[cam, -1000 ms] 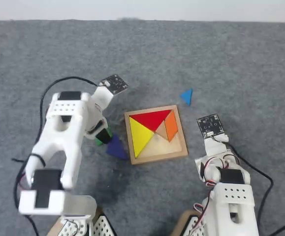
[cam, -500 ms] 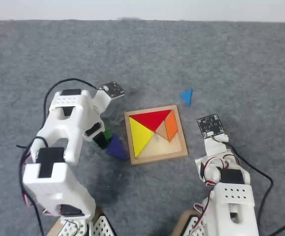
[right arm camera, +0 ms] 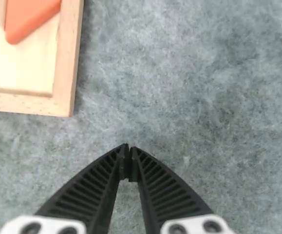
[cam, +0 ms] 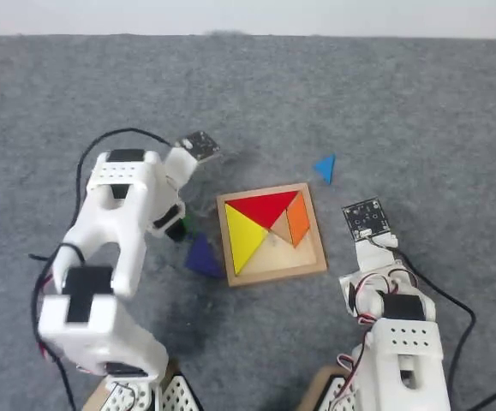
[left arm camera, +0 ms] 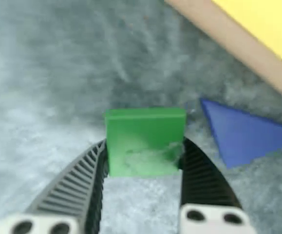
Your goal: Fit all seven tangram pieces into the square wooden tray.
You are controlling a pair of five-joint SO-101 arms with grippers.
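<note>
Four pieces lie in the tray point(cam: 277, 271): the red triangle point(cam: 265, 208), the yellow triangle point(cam: 243, 238), the orange piece point(cam: 298, 220) and a small tan triangle. Bare wood shows in the near part of the tray, and I judge the job a bit over half done.

My left jaws are clamped on the green square point(left arm camera: 144, 141), one on each side edge. It sits off the tray's left side, just beside the dark blue triangle point(left arm camera: 245, 134), which lies on the bench point(cam: 402, 103) close against the rim. I cannot tell whether the square is off the bench. A small light blue triangle point(cam: 325, 167) lies apart, beyond the tray's far right corner.

My right jaws are pressed together, holding nothing, over bare bench near the tray's near right corner.

Left to do, as I judge it: seat the green square, then the two blue triangles, which makes up seven.
</note>
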